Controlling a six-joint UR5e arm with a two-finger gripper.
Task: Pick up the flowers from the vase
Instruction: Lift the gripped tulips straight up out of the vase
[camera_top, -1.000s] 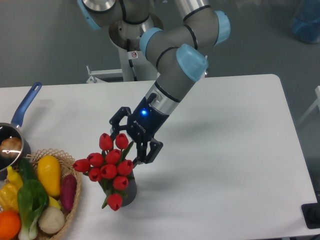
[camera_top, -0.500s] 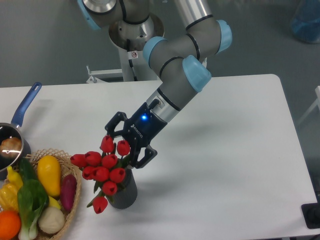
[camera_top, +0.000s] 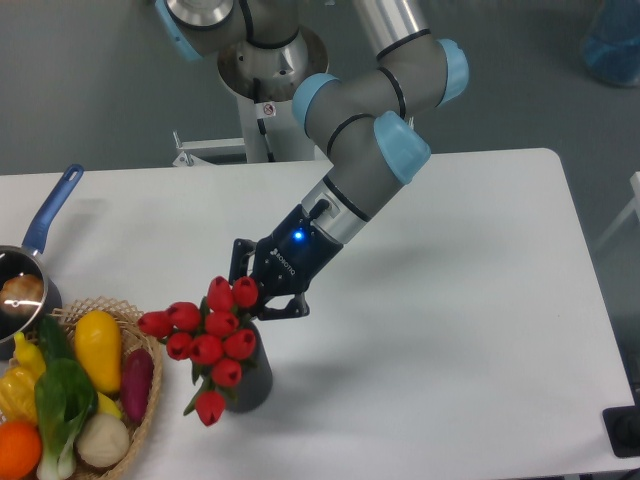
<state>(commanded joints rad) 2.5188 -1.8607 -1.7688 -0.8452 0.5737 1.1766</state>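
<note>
Nearest the camera and lowest, below the claw: the vase (camera_top: 250, 380), dark grey, upright on the white table (camera_top: 470, 330), mostly hidden by blooms. Rising out of it and leaning down-left of the claw, the flowers (camera_top: 205, 335), about 10 red buds (1 drooping lowest at the front). Stems not lifted clear, so the pick judged not yet done.

Just behind and above the top buds, the gripper (camera_top: 258, 295), tilted down-left along the forearm, probably to meet the bunch sideways at stem height rather than crush the heads. Fingers drawn in around the rear of the bunch and apparently clenched on stems or upper buds, though the actual contact sits hidden behind 2 buds, so not certain. Blue status light lit on the claw body; small pale lettering beside it, reading ROBOTIQ.

Far left of the claw, a wicker basket (camera_top: 140, 405) of vegetables, its rim close to the lowest blooms: a risk of snagging if the bunch swings that way on lifting. Further left and slightly up, a blue-handled pan (camera_top: 45, 225) at the table edge.

Behind and above the claw, at the far table edge, the arm's grey pedestal (camera_top: 255, 120) with a small red-and-white warning sticker, symbol only, no legible text.
</note>
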